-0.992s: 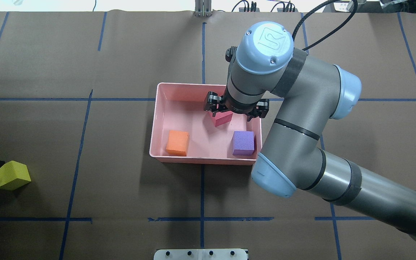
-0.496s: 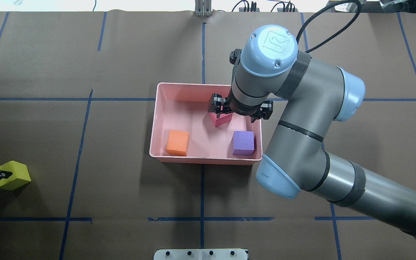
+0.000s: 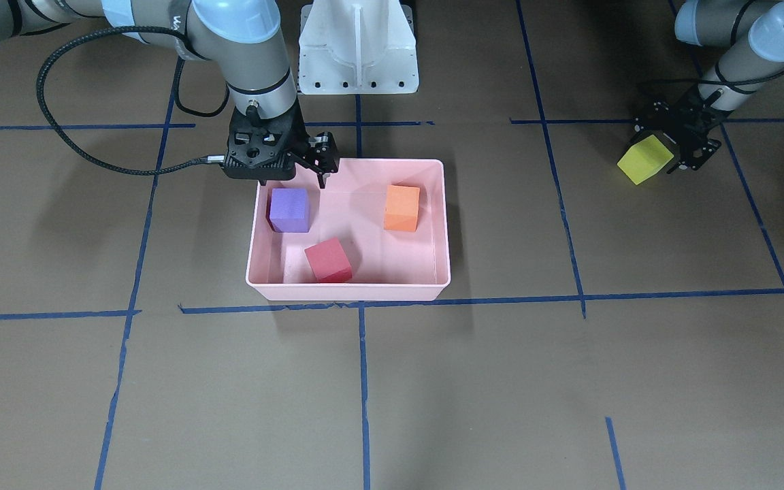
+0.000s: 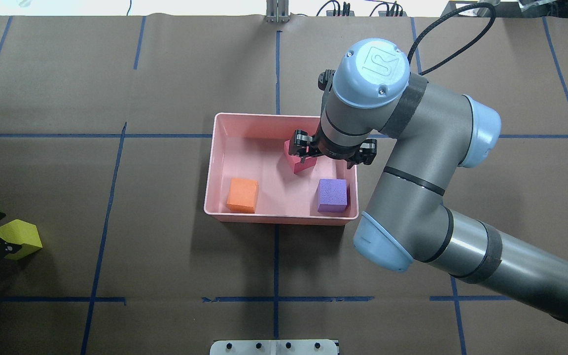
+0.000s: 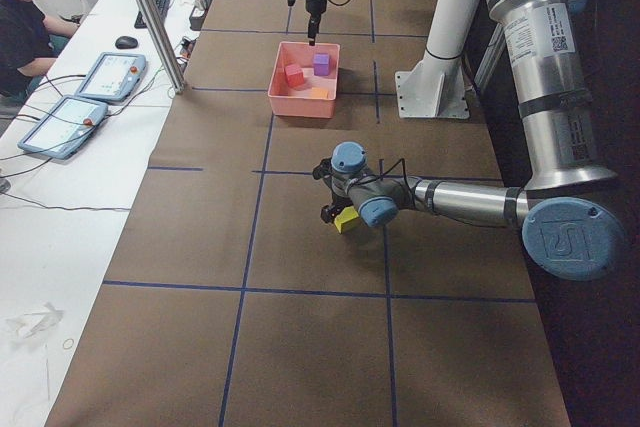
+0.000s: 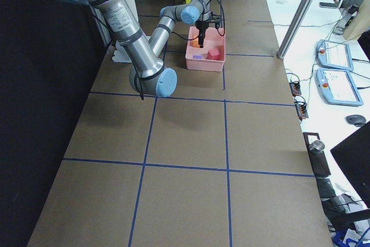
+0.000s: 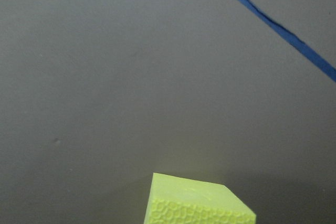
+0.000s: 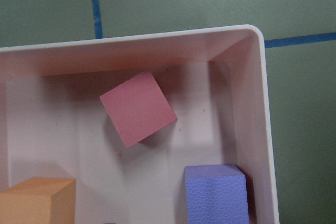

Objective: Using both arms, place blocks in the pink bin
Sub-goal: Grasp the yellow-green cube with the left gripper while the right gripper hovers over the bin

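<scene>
Three blocks in bin — fourth block apart

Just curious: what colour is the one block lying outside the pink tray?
Yellow-green. The block shows best in the exterior front-facing view.

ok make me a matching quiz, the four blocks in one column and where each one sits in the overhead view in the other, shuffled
Blocks:
1. purple block
2. red block
3. orange block
4. yellow-green block

Places, as seen in the overhead view:
a. lower left corner of the pink bin
b. on the table, outside the bin
c. lower right corner of the bin
d. upper middle of the bin, turned askew

Pairs: 1-c, 2-d, 3-a, 4-b
</scene>
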`<state>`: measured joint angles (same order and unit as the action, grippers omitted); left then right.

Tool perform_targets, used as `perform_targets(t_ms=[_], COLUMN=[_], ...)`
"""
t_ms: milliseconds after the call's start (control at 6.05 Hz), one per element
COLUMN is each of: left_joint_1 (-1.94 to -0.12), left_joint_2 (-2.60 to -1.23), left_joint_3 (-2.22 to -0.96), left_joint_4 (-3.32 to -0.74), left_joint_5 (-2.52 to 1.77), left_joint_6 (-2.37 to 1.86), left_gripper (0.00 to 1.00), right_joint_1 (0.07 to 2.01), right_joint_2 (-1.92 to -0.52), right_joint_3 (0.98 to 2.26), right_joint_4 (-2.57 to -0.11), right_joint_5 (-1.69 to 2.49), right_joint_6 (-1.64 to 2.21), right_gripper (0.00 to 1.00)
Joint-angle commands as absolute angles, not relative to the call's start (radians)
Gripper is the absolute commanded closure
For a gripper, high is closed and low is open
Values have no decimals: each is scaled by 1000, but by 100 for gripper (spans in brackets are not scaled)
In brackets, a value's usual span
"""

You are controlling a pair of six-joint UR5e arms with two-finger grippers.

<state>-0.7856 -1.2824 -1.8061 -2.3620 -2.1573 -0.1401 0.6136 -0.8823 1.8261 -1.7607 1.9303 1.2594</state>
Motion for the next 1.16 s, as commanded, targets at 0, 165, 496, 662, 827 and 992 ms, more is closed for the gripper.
perform_targets(t_ms=[0,165,496,662,827,992], left_joint_1=[-761,-758,-758,-761,-778,-825], left_joint_2=[-1284,-1292,-1298,-1319,-1342,-1447], left_joint_3=[-1798,-1796,-1816,-1837,-1895,-2005], left_joint_4=[-2359,-2353,-2350,-2336,-2254,-2029], left_joint_5=[-2158,-2158,-2160,-2210,-2223,-2223], left_joint_6=[-165,-184,-243,-273,-308,-355], left_gripper=[0,33,43,43,43,42], right_joint_1=[614,614,650,693,754,818], right_joint_2=[-890,-890,-890,-912,-940,-987], right_joint_3=[1827,1827,1841,1844,1844,1844], right_joint_4=[-1758,-1758,-1758,-1758,-1756,-1753], right_joint_5=[1928,1930,1945,1978,2029,2077], right_joint_6=[1259,1259,1180,1111,1009,870], right_gripper=[0,0,0,0,0,0])
